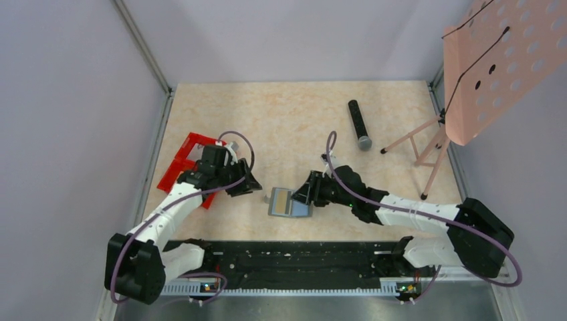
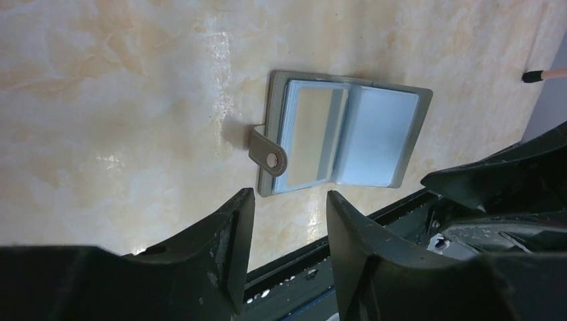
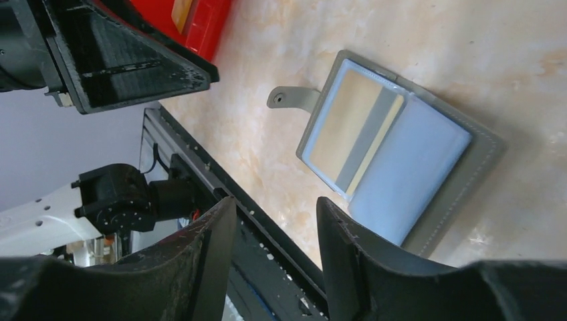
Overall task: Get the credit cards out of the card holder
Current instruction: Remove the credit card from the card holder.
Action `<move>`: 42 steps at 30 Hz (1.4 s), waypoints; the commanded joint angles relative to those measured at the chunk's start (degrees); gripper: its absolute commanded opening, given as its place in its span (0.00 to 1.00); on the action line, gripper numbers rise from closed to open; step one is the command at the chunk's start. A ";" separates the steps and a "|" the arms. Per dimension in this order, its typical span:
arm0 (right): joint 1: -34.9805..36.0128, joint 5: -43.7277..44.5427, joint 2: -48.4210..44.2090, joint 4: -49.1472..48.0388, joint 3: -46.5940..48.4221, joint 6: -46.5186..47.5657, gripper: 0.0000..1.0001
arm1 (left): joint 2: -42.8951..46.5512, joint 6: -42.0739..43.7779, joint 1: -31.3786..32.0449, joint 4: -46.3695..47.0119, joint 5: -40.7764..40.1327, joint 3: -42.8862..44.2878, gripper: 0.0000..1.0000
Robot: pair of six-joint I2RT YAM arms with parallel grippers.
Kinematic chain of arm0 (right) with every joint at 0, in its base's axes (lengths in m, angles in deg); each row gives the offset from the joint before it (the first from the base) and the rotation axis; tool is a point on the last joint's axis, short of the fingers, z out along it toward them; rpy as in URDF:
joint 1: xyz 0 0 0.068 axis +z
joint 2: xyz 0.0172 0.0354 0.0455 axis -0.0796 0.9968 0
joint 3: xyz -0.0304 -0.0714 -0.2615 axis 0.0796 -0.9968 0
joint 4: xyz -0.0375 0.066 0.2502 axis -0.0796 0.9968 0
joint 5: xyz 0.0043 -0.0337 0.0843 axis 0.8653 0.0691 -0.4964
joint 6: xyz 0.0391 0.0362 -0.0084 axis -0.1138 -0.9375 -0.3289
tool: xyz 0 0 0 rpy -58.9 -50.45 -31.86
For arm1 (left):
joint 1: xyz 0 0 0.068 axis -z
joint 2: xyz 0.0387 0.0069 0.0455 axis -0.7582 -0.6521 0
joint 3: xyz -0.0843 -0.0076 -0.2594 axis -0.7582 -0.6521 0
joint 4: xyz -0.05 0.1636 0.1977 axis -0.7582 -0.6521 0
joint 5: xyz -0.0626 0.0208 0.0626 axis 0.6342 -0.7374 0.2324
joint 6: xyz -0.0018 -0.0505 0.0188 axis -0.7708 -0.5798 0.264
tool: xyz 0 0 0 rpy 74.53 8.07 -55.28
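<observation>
The card holder [image 1: 289, 202] lies open and flat on the table between my two grippers, pale blue-grey panels up, its strap tab [image 2: 269, 152] pointing left. A tan card with a grey stripe [image 2: 311, 130] shows in its left clear sleeve; it also shows in the right wrist view [image 3: 351, 134]. My left gripper [image 1: 253, 187] is open and empty just left of the holder, above the table [image 2: 287, 200]. My right gripper [image 1: 302, 197] is open and empty at the holder's right edge [image 3: 275, 207]. Neither gripper touches the holder [image 3: 428, 167].
A red two-compartment bin [image 1: 184, 167] lies behind my left arm, with something yellowish in it [image 3: 182, 13]. A black microphone [image 1: 359, 124] lies at the back. A pink music stand [image 1: 501, 60] stands at the right. A black rail [image 1: 287, 257] runs along the near edge.
</observation>
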 commanded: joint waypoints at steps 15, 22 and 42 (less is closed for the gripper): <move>2.58 6.39 13.10 -0.45 4.00 2.77 0.32 | -10.48 -0.65 5.18 16.43 1.54 -6.52 0.53; 0.50 8.12 12.26 1.39 0.43 3.17 0.30 | -14.11 -1.26 6.09 20.80 2.58 -8.32 0.53; -1.56 7.88 9.05 1.04 -1.76 4.20 0.27 | -18.82 -7.57 8.69 35.89 12.80 -10.98 0.18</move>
